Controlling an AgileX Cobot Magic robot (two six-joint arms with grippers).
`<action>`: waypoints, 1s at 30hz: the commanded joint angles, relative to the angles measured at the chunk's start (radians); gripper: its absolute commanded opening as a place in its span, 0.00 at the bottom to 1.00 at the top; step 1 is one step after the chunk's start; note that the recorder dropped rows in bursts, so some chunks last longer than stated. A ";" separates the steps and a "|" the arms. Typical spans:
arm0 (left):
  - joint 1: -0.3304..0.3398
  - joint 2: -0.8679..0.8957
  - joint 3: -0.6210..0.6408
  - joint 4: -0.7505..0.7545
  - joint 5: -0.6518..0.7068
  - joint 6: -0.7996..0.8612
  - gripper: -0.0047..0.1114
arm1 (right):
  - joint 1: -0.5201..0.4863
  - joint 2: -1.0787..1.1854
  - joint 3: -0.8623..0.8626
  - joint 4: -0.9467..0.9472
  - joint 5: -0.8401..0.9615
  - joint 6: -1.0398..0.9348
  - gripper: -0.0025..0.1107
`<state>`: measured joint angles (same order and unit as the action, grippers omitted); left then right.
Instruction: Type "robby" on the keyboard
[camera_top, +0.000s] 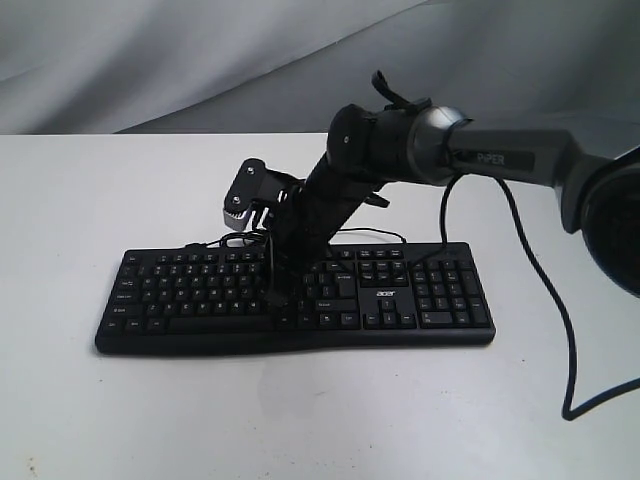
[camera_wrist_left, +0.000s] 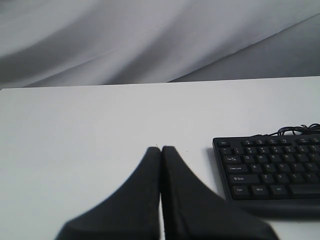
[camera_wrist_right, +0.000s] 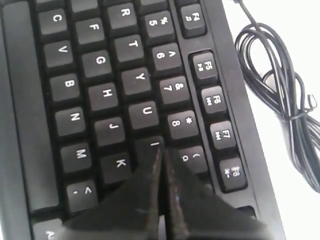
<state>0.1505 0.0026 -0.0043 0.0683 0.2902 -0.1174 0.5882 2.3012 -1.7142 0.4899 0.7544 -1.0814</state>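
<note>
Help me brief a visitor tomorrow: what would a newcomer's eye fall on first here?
The black right arm slanting down onto the middle of the wide black keyboard, its jaws shut with the tip at the I key. Next, the coiled cable on the white table beside the function-key row.

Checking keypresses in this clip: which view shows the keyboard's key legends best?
Right wrist view: the keyboard fills it, with letters like Y, U and H readable. The exterior view shows its full width, legends too small; the left wrist view, only one end.
</note>
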 joint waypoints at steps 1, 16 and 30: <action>0.002 -0.003 0.004 -0.008 -0.005 -0.004 0.04 | 0.004 -0.065 0.002 -0.019 0.006 0.001 0.02; 0.002 -0.003 0.004 -0.008 -0.005 -0.004 0.04 | 0.122 -0.055 0.002 0.046 -0.086 0.005 0.02; 0.002 -0.003 0.004 -0.008 -0.005 -0.004 0.04 | 0.122 -0.006 0.002 0.078 -0.065 0.009 0.02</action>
<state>0.1505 0.0026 -0.0043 0.0683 0.2902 -0.1174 0.7149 2.2933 -1.7142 0.5549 0.6824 -1.0735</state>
